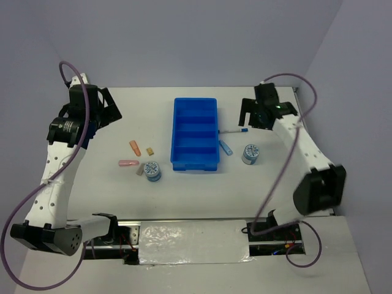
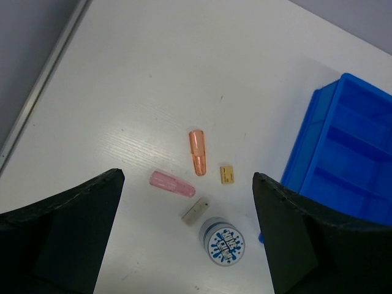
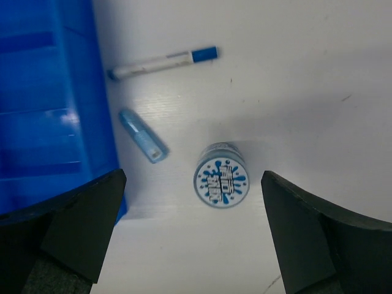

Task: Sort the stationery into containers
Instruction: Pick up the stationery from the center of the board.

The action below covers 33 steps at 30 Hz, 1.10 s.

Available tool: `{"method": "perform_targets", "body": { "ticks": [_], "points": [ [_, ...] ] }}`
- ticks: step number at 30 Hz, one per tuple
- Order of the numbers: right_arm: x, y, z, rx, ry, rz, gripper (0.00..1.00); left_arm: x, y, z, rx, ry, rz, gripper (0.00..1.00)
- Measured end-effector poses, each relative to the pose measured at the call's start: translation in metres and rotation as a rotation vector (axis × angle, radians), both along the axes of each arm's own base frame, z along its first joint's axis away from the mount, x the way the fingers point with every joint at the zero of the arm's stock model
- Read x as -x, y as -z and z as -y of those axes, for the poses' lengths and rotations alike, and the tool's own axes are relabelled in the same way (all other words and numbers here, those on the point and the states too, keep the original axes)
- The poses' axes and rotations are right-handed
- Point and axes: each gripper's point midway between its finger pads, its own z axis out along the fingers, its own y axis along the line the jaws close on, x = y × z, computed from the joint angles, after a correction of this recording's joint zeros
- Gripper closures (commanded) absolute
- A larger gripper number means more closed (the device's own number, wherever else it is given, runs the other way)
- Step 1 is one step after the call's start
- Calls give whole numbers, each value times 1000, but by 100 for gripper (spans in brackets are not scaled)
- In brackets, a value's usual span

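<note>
My left pincer [image 2: 187, 176], released, hangs over four bars [image 2: 197, 152] and a roll [image 2: 222, 240]. My right pincer [image 3: 193, 174], released, hangs over the other roll [image 3: 221, 175], blue bar [image 3: 142, 135] and pen [image 3: 162, 61]. The tray [image 1: 195, 100] sits unfilled between them, likely so either arm can reach it.

Cropped by right edge of left wrist view — blue tray [image 2: 349, 141], near corner hidden behind left gripper fingers [image 2: 306, 239]. Also cropped by left and top edges in right wrist view. Too small to read from above — print on rolls [image 1: 152, 169].
</note>
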Motion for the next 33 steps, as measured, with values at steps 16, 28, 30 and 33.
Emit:
{"method": "perform_targets", "body": {
  "ticks": [16, 28, 30, 33],
  "points": [
    [-8, 154, -17, 130, 0, -347, 0, 11, 55, 10, -4, 78, -179, 1],
    [37, 186, 7, 212, 93, -442, 0, 9, 57, 10, -3, 81, -183, 1],
    [40, 186, 8, 205, 107, -444, 1, 9, 58, 11, -2, 84, -187, 1],
    [48, 184, 9, 186, 117, -437, 12, 8, 59, 12, -1, 89, -192, 1]
  ]
}}
